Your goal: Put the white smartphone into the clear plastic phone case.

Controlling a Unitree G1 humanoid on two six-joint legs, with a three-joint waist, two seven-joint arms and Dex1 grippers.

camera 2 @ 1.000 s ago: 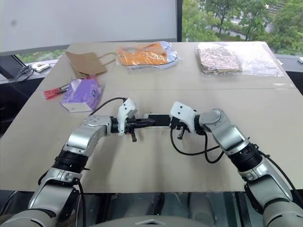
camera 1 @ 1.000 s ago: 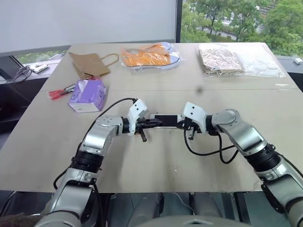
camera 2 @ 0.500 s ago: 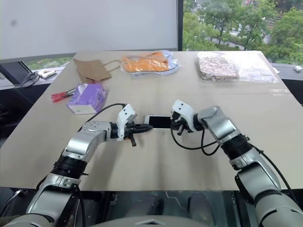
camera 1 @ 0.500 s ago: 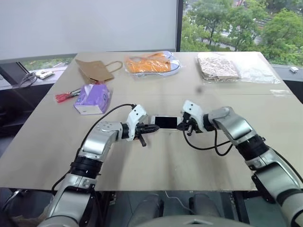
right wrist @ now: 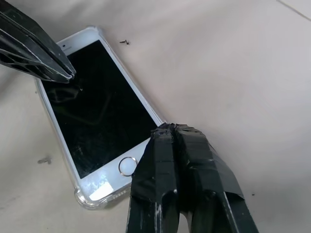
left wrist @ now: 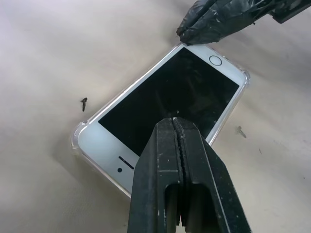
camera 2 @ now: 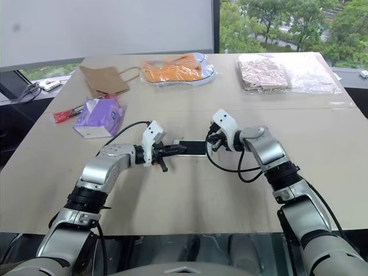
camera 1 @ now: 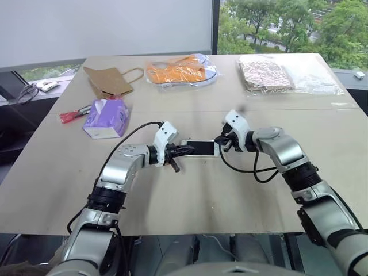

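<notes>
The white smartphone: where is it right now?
The white smartphone lies screen-up in the clear plastic phone case at mid-table, between the shut left gripper and right gripper.

Soft daylight came from the windows at the far side, and the scene was evenly bright. The table showed no hard shadows, only faint ones under the arms. The white blind at far left looked flat and pale, a little washed out. The bags at far right gave off some glare. In the wrist views the phone was sharp, its dark screen reflecting dim shapes, while the close fingers were slightly soft. A soft shadow lay beside the phone.
</notes>
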